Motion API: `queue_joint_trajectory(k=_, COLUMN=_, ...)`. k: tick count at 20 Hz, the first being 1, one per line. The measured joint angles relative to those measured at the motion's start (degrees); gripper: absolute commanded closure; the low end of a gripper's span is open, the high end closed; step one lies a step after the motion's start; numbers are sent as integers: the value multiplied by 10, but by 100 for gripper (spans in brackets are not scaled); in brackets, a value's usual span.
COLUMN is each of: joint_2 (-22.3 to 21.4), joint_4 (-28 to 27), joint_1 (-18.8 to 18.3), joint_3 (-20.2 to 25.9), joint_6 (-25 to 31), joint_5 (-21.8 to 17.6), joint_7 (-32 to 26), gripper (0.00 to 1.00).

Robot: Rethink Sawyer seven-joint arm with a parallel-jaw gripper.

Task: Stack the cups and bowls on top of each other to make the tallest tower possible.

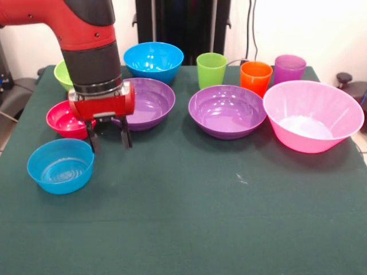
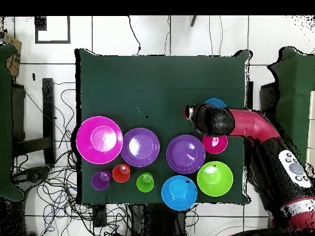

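From the front we look across the table (image 1: 189, 217) toward the arm (image 1: 86, 40) at its left side, fairly close, so the cloth's near edge is cut off. From overhead we look straight down from higher up, with the whole table (image 2: 160, 80) and the floor around it in frame. Both views take in the pink bowl (image 1: 312, 114) (image 2: 98, 140); it sits right of the arm from the front, left of it from overhead.
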Motion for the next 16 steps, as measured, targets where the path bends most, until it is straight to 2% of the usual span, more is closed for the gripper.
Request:
queue_joint_trajectory(k=11, joint_2=55, joint_4=-76, joint_1=2, joint_3=41, joint_6=39, joint_5=-13, joint_7=-20, gripper=0)
queue_joint_trajectory(k=16, joint_2=60, joint_4=-82, joint_1=-1, joint_3=53, joint_6=68, joint_5=-16, joint_7=-45, gripper=0)
